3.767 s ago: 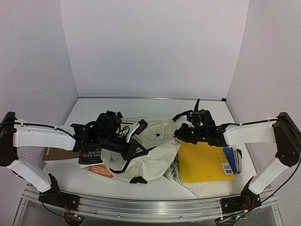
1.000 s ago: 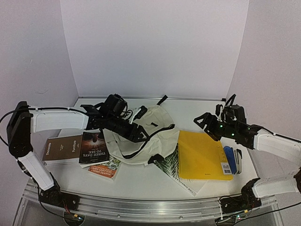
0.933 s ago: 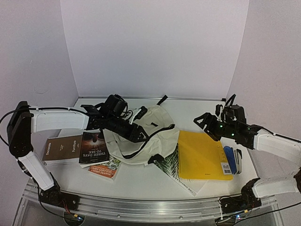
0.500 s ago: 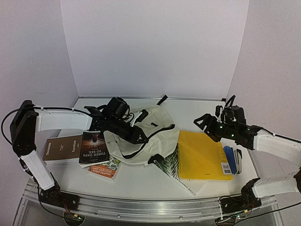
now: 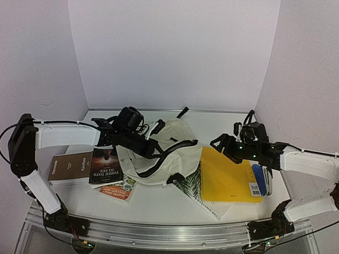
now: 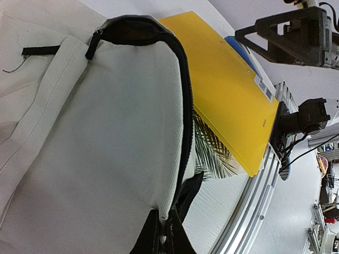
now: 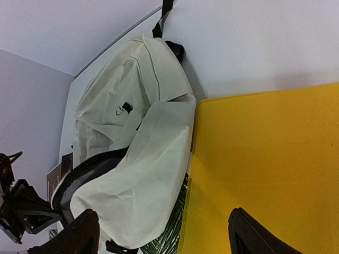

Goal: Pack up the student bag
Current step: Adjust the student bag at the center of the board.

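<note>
Student bag (image 5: 172, 161), large cream canvas backpack, lies left of the released right gripper (image 5: 221, 145) above a flat yellow folder (image 5: 228, 177); left gripper (image 5: 155, 151) apparently clenches its black rim (image 6: 183, 106).

white table (image 5: 212, 119): student bag (image 5: 177, 159) centre; brown book (image 5: 69, 168), dark book (image 5: 106, 166), orange book (image 5: 114, 191) left; yellow folder (image 5: 228, 177) over leaf-print book (image 5: 193, 188) right.

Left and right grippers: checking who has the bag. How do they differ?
The left gripper is shut on the black rim of the student bag; the right gripper is open and empty. The left is at the bag's mouth; the right hovers over the far edge of the yellow folder. Both have black fingers.
</note>
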### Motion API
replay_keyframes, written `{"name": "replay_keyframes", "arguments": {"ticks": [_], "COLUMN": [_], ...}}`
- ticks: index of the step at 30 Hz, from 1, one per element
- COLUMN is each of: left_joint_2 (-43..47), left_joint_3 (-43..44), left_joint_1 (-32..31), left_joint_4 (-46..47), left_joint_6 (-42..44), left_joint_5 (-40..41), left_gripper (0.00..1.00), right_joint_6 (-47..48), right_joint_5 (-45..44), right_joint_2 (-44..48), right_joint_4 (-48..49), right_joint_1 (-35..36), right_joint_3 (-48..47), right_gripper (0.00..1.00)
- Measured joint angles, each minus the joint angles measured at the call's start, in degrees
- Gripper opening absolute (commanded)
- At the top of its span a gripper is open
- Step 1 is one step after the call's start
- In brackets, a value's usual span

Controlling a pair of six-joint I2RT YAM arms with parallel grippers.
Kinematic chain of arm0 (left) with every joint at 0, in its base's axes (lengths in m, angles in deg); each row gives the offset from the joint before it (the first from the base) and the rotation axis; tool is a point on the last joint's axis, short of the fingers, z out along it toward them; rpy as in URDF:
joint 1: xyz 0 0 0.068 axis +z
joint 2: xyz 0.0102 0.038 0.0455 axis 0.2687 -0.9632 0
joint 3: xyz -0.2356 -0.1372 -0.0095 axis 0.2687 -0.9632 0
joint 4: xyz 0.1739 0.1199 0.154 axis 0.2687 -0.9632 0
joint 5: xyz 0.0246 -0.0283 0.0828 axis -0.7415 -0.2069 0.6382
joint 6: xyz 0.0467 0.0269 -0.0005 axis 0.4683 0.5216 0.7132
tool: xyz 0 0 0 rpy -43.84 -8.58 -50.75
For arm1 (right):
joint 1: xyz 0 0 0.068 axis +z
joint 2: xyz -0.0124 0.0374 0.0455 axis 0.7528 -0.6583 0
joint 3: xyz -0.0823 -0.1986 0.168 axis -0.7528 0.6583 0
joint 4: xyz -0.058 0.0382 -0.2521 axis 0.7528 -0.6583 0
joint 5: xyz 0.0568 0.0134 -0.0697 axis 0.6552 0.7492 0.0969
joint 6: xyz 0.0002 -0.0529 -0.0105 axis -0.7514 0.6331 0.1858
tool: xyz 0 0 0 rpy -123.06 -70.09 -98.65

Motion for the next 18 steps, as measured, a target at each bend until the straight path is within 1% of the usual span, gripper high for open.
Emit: {"name": "replay_keyframes", "arguments": {"ticks": [4, 7, 10, 18], "left_joint_2": [1.0, 1.3, 1.4, 1.4], "left_joint_3": [0.0, 0.0, 0.1, 2.3], "left_joint_1": [0.0, 0.0, 0.3, 4.3], "left_joint_4": [0.0, -0.1, -0.7, -1.6], "left_joint_6": [-0.2, -0.2, -0.7, -3.5], "left_joint_5": [1.9, 4.1, 6.3, 9.1], "left_gripper": [0.0, 0.0, 0.0, 0.0], "right_joint_6": [0.0, 0.2, 0.8, 2.9], "right_joint_5": [-2.8, -4.9, -6.6, -11.0], "right_joint_2": [-3.3, -5.9, -9.2, -19.7], "right_joint_4": [-0.1, -0.1, 0.0, 0.1], "right_joint_1": [4.7, 8.7, 12.4, 20.7], "right_joint_3": [-2.0, -4.5, -7.6, -15.0], "right_gripper": [0.8, 0.75, 0.73, 0.66]}}
